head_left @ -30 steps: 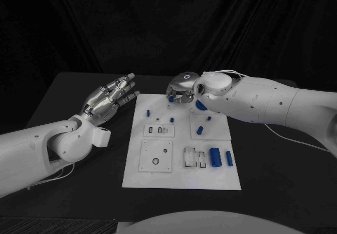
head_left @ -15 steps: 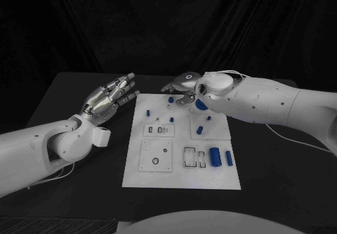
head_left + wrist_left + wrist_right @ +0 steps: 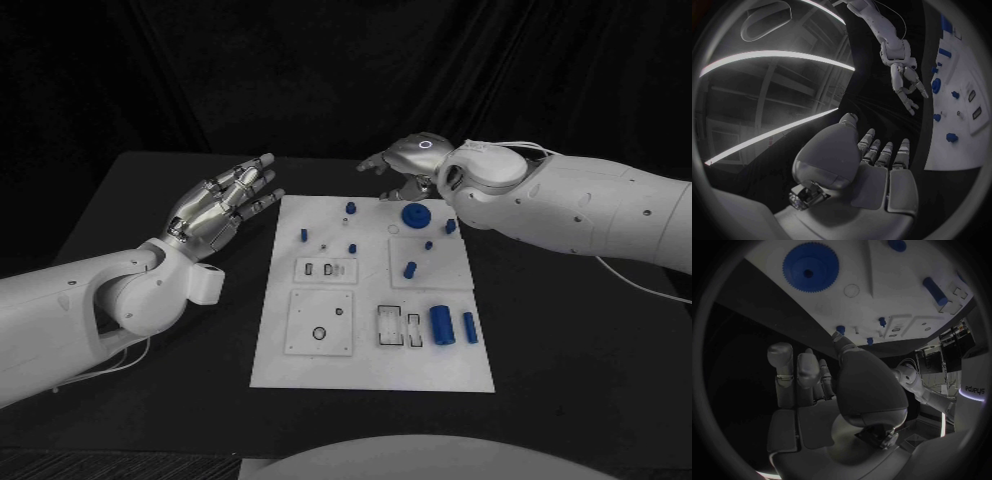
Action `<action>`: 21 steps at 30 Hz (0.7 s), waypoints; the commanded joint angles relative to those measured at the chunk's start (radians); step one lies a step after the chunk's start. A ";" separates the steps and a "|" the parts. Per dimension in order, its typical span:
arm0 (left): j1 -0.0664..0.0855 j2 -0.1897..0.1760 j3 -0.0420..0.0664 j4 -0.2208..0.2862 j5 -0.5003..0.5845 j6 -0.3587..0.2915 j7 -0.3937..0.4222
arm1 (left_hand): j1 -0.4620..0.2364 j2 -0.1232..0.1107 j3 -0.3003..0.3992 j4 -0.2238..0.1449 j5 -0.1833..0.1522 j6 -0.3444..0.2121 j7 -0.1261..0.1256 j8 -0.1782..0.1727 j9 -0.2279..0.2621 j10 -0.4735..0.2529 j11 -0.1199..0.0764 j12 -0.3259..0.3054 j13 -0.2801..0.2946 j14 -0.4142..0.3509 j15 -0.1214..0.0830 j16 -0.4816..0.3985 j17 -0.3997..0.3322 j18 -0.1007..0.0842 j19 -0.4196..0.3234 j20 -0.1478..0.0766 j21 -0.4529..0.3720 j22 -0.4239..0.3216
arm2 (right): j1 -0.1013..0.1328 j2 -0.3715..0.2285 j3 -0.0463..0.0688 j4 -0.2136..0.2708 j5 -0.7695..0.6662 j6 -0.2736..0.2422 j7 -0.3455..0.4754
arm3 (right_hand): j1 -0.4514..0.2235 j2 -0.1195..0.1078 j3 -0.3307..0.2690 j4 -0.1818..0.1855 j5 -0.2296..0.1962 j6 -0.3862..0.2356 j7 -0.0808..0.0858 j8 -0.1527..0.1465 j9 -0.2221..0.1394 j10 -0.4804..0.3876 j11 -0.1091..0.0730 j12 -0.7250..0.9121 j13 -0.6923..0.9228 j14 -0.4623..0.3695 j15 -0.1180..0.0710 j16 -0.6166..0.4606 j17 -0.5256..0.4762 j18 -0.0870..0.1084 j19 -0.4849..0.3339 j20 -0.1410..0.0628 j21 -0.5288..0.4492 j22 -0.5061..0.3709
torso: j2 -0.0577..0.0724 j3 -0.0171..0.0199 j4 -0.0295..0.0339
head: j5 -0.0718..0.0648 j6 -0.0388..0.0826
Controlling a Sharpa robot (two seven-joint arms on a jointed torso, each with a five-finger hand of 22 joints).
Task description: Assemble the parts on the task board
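We see the blue toothed gear (image 3: 415,214) lying flat on the task board (image 3: 372,360), far edge. Right hand (image 3: 401,160) just beyond it, fingers apart, empty. Left hand (image 3: 224,203) spread wide, empty.

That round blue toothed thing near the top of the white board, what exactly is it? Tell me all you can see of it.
It looks like a blue gear: a flat round disc with fine teeth all around its rim, a raised ring inside and a small dark hole at its centre, seen best in the right wrist view. It seems to be matte plastic. It lies flat on the task board, near the far edge, on the right side. Nothing touches it; the right hand hovers beyond it, over the black table.
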 commanded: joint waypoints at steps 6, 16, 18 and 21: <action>0.001 0.000 0.001 0.001 -0.001 0.012 0.022 | 0.014 0.004 0.015 -0.003 0.010 0.005 -0.001 0.005 0.001 -0.002 0.007 0.004 -0.001 0.002 0.005 0.004 0.002 0.017 0.001 0.008 0.005 -0.001 | 0.005 -0.085 0.000 0.070 -0.007 -0.022 -0.047 | -0.011 -0.007 -0.036 0.016 -0.029 0.117 0.034 0.003 0.001 0.220 -0.063 0.399 0.269 -0.006 -0.037 0.011 0.014 -0.014 0.064 -0.032 0.092 0.125 | -0.002 0.0017 -0.0018 | 0.006 -0.002; -0.001 0.005 0.001 -0.006 -0.001 0.016 0.030 | 0.025 0.010 0.031 -0.006 0.014 0.005 -0.003 0.007 0.000 -0.001 0.007 0.008 0.000 0.005 0.009 0.008 0.003 0.017 0.003 0.008 0.006 0.000 | -0.007 -0.138 0.000 0.090 -0.007 0.041 -0.073 | -0.101 -0.001 -0.102 0.116 -0.038 0.291 0.074 0.025 0.067 0.695 -0.098 1.375 1.467 0.157 -0.054 0.358 0.593 -0.107 0.284 -0.052 0.444 0.482 | -0.007 0.0011 -0.0071 | 0.000 -0.007; -0.001 0.008 0.001 -0.008 -0.001 0.018 0.033 | 0.026 0.010 0.033 -0.006 0.014 0.005 -0.004 0.008 0.000 0.000 0.006 0.009 0.001 0.006 0.009 0.009 0.004 0.017 0.003 0.008 0.006 0.000 | -0.014 -0.139 0.000 0.080 -0.007 0.066 -0.082 | -0.116 -0.006 -0.103 0.135 -0.035 0.296 0.075 0.026 0.075 0.695 -0.098 1.375 1.467 0.157 -0.055 0.358 0.593 -0.114 0.305 -0.051 0.467 0.502 | -0.008 0.0021 -0.0078 | 0.000 -0.007; -0.002 0.010 0.001 -0.009 -0.001 0.019 0.034 | 0.028 0.009 0.035 -0.007 0.014 0.006 -0.004 0.008 0.000 0.001 0.006 0.010 0.001 0.008 0.010 0.011 0.004 0.017 0.004 0.008 0.007 0.000 | -0.021 -0.139 0.000 0.069 -0.007 0.084 -0.087 | -0.123 -0.008 -0.102 0.144 -0.040 0.293 0.075 0.024 0.078 0.695 -0.099 1.375 1.467 0.157 -0.056 0.358 0.593 -0.118 0.315 -0.052 0.478 0.511 | -0.009 0.0024 -0.0081 | 0.001 -0.008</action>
